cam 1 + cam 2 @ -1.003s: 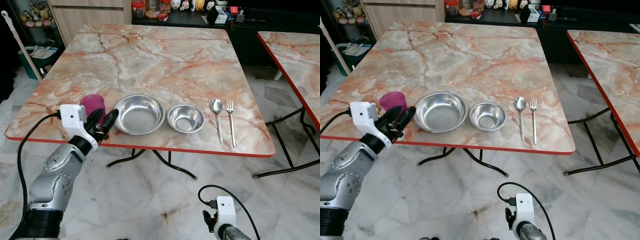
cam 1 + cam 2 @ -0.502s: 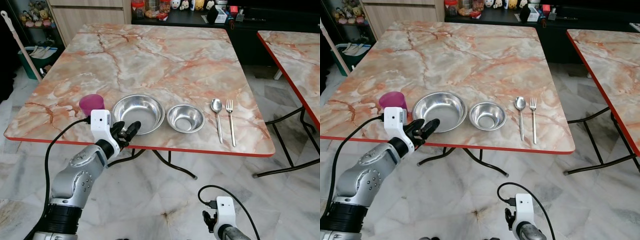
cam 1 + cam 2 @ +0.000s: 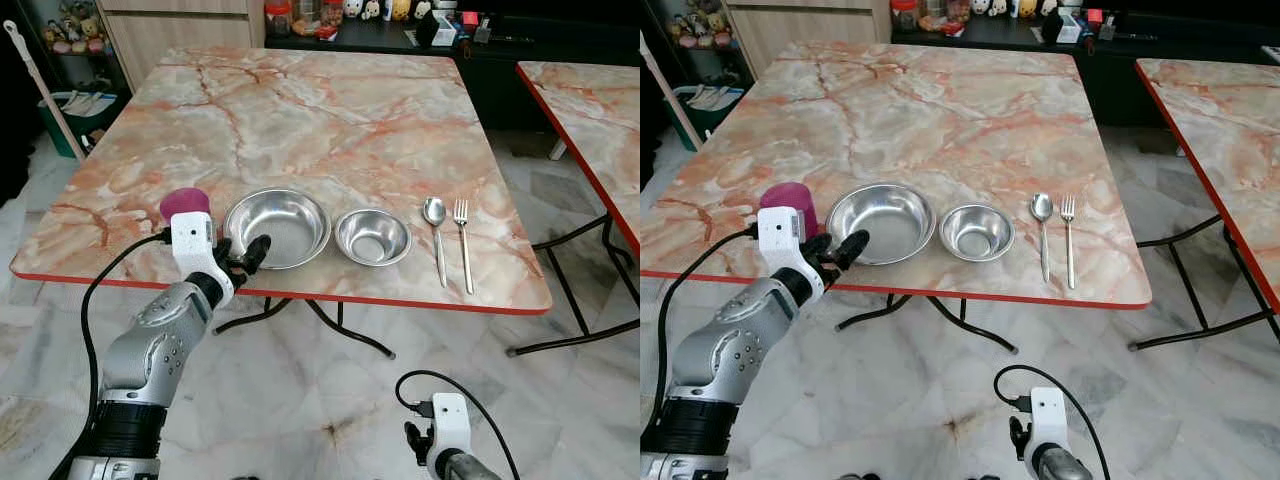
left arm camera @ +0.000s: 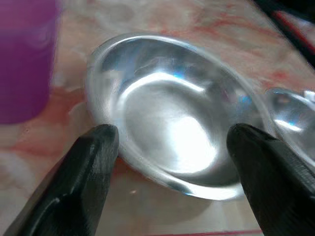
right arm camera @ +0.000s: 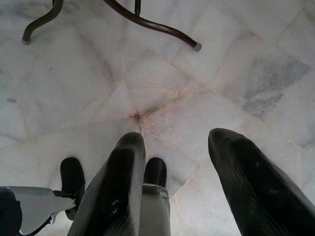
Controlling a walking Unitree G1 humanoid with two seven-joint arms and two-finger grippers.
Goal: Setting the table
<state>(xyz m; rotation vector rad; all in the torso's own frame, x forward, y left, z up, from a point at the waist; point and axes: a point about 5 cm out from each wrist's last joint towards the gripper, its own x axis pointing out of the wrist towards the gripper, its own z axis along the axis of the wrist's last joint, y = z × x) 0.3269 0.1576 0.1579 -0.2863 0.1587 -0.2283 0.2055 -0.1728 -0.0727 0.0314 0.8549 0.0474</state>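
Note:
On the marble table (image 3: pixel 300 110), near its front edge, stand a purple cup (image 3: pixel 184 204), a large steel bowl (image 3: pixel 278 227), a small steel bowl (image 3: pixel 373 237), a spoon (image 3: pixel 435 235) and a fork (image 3: pixel 462 250), in a row from left to right. My left gripper (image 3: pixel 245 256) is open at the large bowl's near left rim, just right of the cup. In the left wrist view its fingertips (image 4: pixel 98 147) flank the large bowl (image 4: pixel 167 123), and the cup (image 4: pixel 24 59) stands off to one side. My right gripper (image 5: pixel 182 167) hangs low and open over the floor.
A second marble table (image 3: pixel 590 120) stands to the right, across a gap. A dark cabinet (image 3: pixel 520 60) with small items runs along the back. A green bin (image 3: pixel 70 115) and a broom handle (image 3: pixel 40 85) are at the left. Black folding legs (image 3: pixel 340 330) rest on the marble floor.
My left gripper has moved away from the purple cup, rightward to the front rim of the large bowl. The cup stands free on the table. The right arm has not moved.

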